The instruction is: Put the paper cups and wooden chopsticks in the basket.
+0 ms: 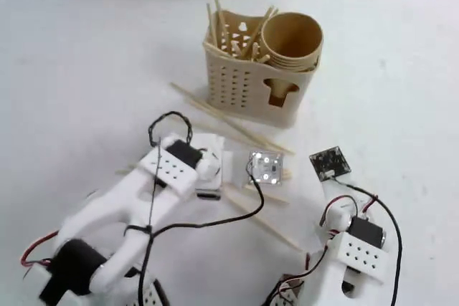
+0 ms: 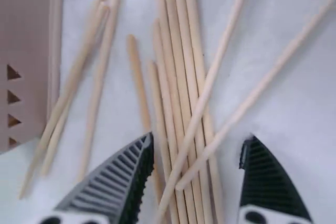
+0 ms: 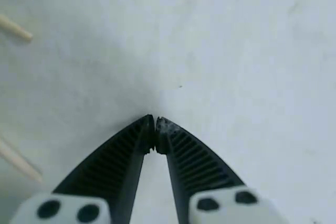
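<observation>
White table (image 1: 86, 69), basket (image 1: 244, 87) sits toward the far middle. Paper cups (image 1: 290, 37) are nested into one stack, upright in the basket's right-hand compartment as the high view shows it. A handful of chopsticks (image 1: 231, 30) stand tilted in the compartment beside them, tops sticking out above the rim. Loose chopsticks (image 1: 233, 125) lie flat on the table just in front of the basket, with a few more scattered nearer the arms. Left arm (image 1: 129, 206) comes in from the near-left corner, wrist over that loose pile. Left gripper (image 2: 199, 139) is spread wide, jaws straddling a bundle of sticks lying roughly parallel, two longer ones crossing over them at an angle. Can't tell if the fingertips touch the table. Left wrist view also catches the basket's perforated wall, sticks just beside it. Right arm (image 1: 358, 249) sits near-right, well apart from the basket. Right gripper (image 3: 156, 125) is closed, tips pressed together, over bare table, with two stick ends off to one side.
</observation>
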Controlling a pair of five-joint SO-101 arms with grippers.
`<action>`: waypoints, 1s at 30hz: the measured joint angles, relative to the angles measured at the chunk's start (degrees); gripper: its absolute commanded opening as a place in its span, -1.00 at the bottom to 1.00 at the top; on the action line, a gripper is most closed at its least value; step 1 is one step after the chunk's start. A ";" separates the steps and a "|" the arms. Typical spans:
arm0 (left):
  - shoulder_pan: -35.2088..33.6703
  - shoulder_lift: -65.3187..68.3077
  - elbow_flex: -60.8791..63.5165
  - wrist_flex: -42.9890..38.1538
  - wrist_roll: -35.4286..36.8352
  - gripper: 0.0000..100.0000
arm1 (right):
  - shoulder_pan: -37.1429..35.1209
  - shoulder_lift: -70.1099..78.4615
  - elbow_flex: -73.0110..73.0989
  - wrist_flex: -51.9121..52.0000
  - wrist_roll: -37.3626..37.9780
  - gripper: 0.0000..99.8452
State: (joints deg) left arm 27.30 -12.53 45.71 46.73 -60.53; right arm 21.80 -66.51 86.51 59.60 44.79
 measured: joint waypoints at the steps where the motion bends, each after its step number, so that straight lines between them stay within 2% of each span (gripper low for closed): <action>1: -0.09 1.93 -0.70 -0.62 0.00 -0.46 | 0.35 0.00 0.00 0.00 0.00 -0.97; 9: -0.18 16.97 -10.37 1.32 0.00 -0.47 | 0.26 0.00 0.35 0.00 0.00 -0.97; 11: -0.18 17.67 -11.08 1.41 0.00 -0.52 | 0.26 0.00 0.35 0.00 0.00 -0.97; 16: 0.26 18.29 -11.16 2.55 0.09 -0.79 | 0.26 0.00 0.44 0.00 0.00 -0.97; 25: 0.18 18.55 -11.16 3.16 0.18 -0.81 | 0.26 0.00 0.53 -0.44 0.00 -0.97; 30: -0.09 18.55 -11.34 4.66 0.44 -0.91 | 0.26 0.00 0.53 -0.53 0.00 -0.97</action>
State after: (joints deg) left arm 27.21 6.02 34.37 51.38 -60.09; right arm 22.07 -66.51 87.03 59.08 44.79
